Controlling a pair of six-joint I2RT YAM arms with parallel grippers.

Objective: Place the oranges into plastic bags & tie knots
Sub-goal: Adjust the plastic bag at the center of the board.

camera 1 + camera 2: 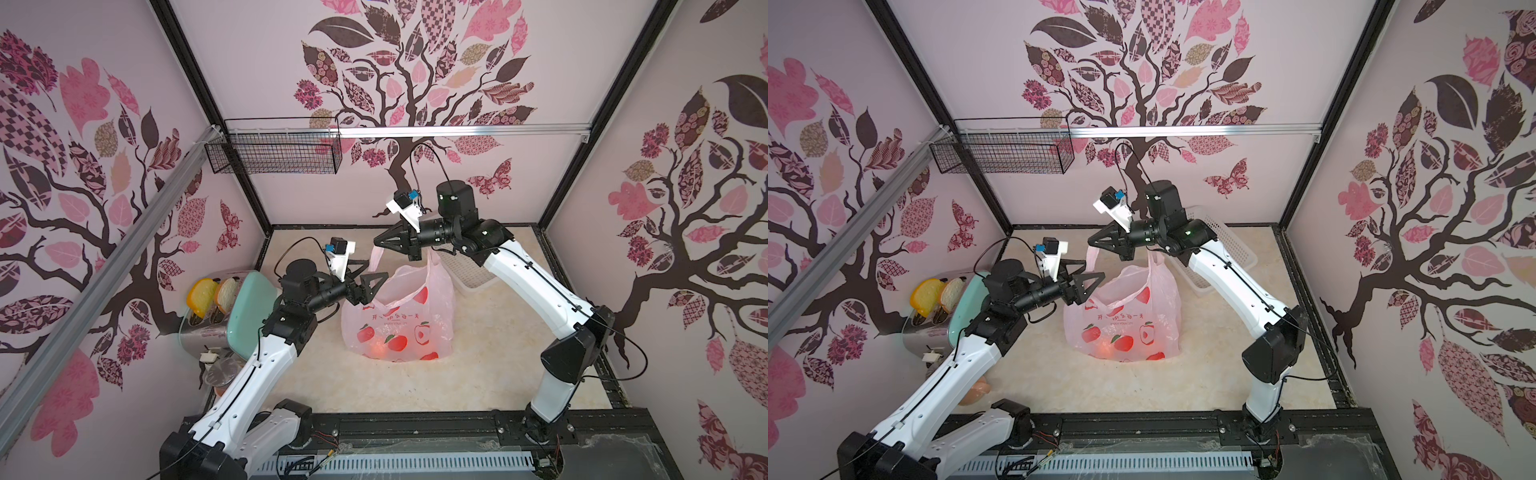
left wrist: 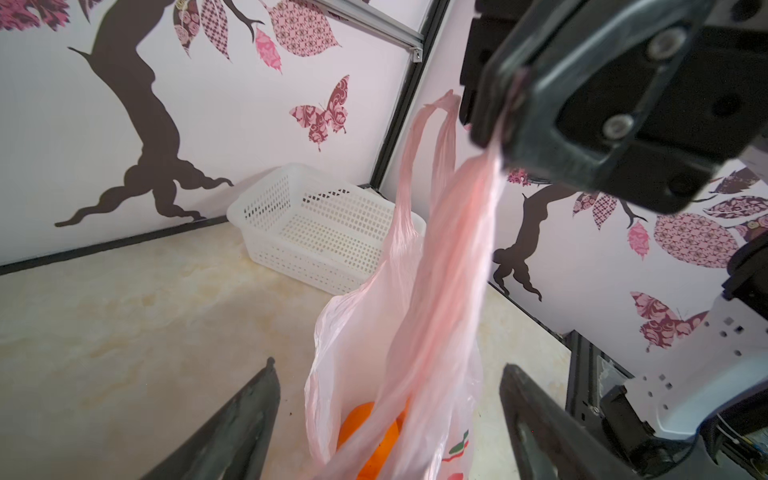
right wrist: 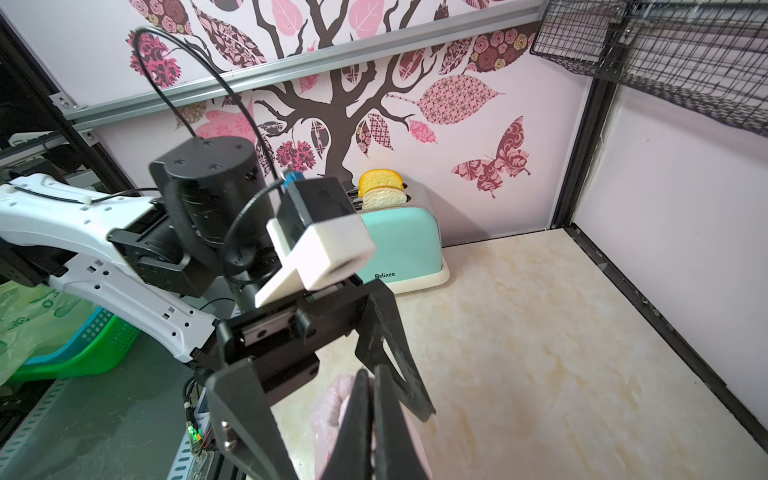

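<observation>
- Oranges, small, round and bright (image 2: 368,432), perhaps two, are seen blurred inside the thin translucent pink plastic bag (image 1: 399,316), stood on the beige marbled tabletop (image 1: 478,374).
- One pink handle strip (image 2: 469,216) is pinched in the closed right gripper (image 1: 376,242).
- Left gripper (image 1: 378,268) is spread wide beside the bag's mouth.

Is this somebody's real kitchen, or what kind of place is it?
Probably a robot test booth dressed like a kitchen corner: a left arm and right arm mounted at the front edge, tree-sticker walls in a black metal frame, and a mint toaster holding toast slices.
</observation>
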